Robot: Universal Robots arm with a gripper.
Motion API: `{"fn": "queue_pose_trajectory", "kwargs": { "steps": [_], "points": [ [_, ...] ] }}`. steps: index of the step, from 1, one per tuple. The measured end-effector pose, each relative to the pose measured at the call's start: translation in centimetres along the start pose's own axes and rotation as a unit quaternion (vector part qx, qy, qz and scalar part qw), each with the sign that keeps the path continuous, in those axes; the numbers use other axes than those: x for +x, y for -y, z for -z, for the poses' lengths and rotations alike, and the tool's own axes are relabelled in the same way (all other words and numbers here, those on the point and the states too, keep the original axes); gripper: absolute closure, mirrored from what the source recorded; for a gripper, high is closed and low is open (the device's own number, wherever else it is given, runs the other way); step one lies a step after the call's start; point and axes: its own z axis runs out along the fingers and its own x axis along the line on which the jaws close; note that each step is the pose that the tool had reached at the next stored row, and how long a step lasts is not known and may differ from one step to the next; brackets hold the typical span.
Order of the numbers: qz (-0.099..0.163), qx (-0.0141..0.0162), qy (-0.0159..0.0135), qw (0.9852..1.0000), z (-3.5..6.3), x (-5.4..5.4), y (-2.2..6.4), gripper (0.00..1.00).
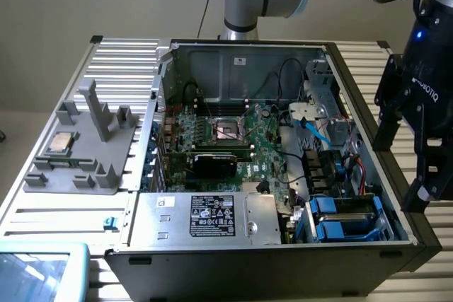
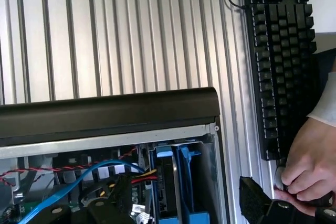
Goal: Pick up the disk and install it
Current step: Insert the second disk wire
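My black gripper (image 1: 402,171) hangs open and empty over the right wall of the open computer case (image 1: 368,252), above the slatted table. In the case's corner on the exterior view's right sits a drive bay with blue plastic carriers (image 1: 343,217), also seen in the wrist view as blue carriers (image 2: 181,182) just inside the case's black edge. Whether the disk lies in one of them I cannot tell. One of my black fingertips (image 2: 256,199) shows close to a person's hand.
A person's hand (image 2: 310,169) rests by a black keyboard (image 2: 281,61) on the table beside the case. A silver box with a black label (image 1: 212,217) fills the case's near side. A grey fixture (image 1: 88,164) holding a CPU chip (image 1: 62,143) stands at the exterior view's left.
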Motion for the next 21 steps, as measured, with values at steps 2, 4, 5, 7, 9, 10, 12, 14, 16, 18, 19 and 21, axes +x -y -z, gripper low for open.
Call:
{"fn": "queue_pose_trajectory", "kwargs": {
  "steps": [2, 4, 5, 7, 9, 10, 12, 14, 16, 18, 19, 21],
  "points": [
    [-0.004, -0.0020, 0.0000, 1.0000, -0.03, 0.0, 0.07, 0.10],
    [-0.008, -0.0049, 0.0001, 1.0000, -0.07, 0.0, 0.14, 0.10],
    [-0.009, -0.0066, 0.0003, 0.9999, -0.09, 0.0, 0.18, 0.10],
    [-0.011, -0.0104, 0.0000, 0.9999, -0.10, 0.0, 0.46, 0.10],
    [-0.012, -0.0123, -0.0004, 0.9999, -0.10, -0.1, 0.79, 0.10],
    [-0.012, -0.0123, -0.0004, 0.9999, -0.10, -0.1, 0.79, 0.10],
    [-0.012, -0.0124, -0.0006, 0.9999, -0.11, -0.1, 0.85, 0.10],
    [-0.012, -0.0127, -0.0006, 0.9998, -0.09, -0.1, 1.23, 0.10],
    [-0.013, -0.0133, -0.0006, 0.9998, -0.08, -0.2, 1.65, 0.10],
    [-0.015, -0.0135, -0.0006, 0.9998, -0.09, -0.2, 1.97, 0.10],
    [-0.017, -0.0134, -0.0004, 0.9998, -0.10, -0.2, 2.07, 0.10],
    [-0.024, -0.0125, 0.0000, 0.9996, -0.14, -0.2, 2.14, 0.10]
  ]
}}
